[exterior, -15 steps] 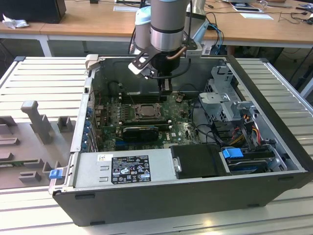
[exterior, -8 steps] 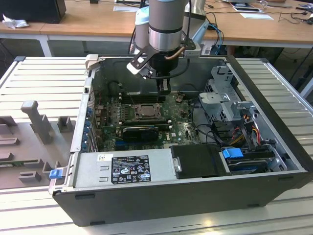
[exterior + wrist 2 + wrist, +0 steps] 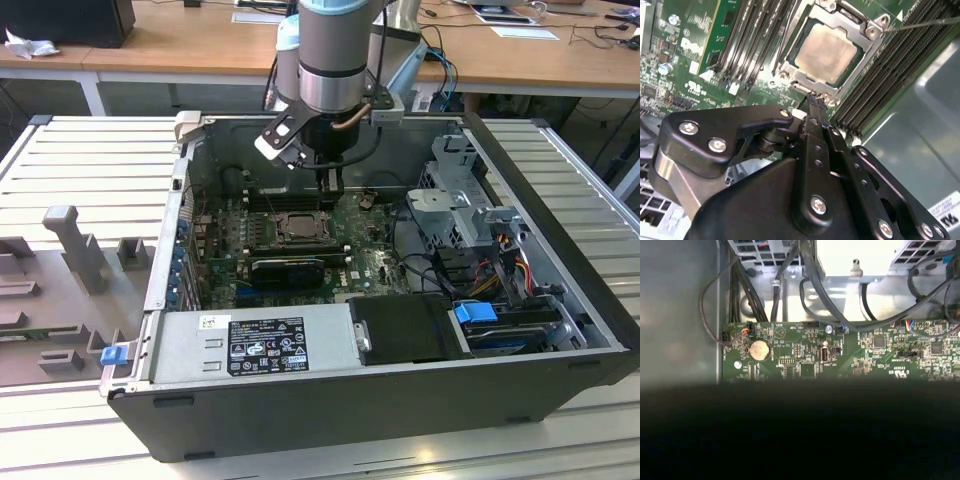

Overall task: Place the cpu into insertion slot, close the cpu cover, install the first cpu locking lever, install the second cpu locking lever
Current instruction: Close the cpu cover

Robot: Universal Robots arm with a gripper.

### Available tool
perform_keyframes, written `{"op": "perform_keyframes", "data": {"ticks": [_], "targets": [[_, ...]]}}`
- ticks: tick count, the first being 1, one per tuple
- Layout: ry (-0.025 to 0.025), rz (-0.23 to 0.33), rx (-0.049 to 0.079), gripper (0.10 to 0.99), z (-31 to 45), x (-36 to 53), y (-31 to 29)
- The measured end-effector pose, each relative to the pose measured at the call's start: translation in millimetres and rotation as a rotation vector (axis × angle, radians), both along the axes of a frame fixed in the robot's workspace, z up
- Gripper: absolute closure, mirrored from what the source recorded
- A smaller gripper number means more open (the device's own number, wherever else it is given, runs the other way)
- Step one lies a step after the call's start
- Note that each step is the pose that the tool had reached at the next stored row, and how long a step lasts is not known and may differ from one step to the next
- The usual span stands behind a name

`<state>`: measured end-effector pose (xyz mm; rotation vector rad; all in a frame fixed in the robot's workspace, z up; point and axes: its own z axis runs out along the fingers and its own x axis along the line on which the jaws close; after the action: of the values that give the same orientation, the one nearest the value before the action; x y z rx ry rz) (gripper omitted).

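Note:
The cpu, a pale silver-beige square, lies in the insertion slot on the green board. The cpu cover, a grey metal frame, lies down around the chip. A thin metal lever rod runs out from the socket's corner. My gripper hangs just beside the socket's edge with its black fingers pressed together and nothing between them. In the exterior view the gripper reaches down into the open computer case just behind the cpu.
Long black memory slots flank the socket on both sides. The case wall is close by. A drive cage, cables and a power supply crowd the case. A coin battery sits on the board.

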<state>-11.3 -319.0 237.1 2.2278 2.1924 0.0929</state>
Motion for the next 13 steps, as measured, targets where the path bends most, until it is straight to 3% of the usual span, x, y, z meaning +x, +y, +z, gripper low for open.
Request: {"op": "perform_keyframes", "data": {"ticks": [7, 13], "targets": [[0.0027, 0.001, 0.0, 0.98, -5.4, -24.2, 0.1], [0.0027, 0.001, 0.0, 0.98, -5.4, -34.4, 0.1]]}}
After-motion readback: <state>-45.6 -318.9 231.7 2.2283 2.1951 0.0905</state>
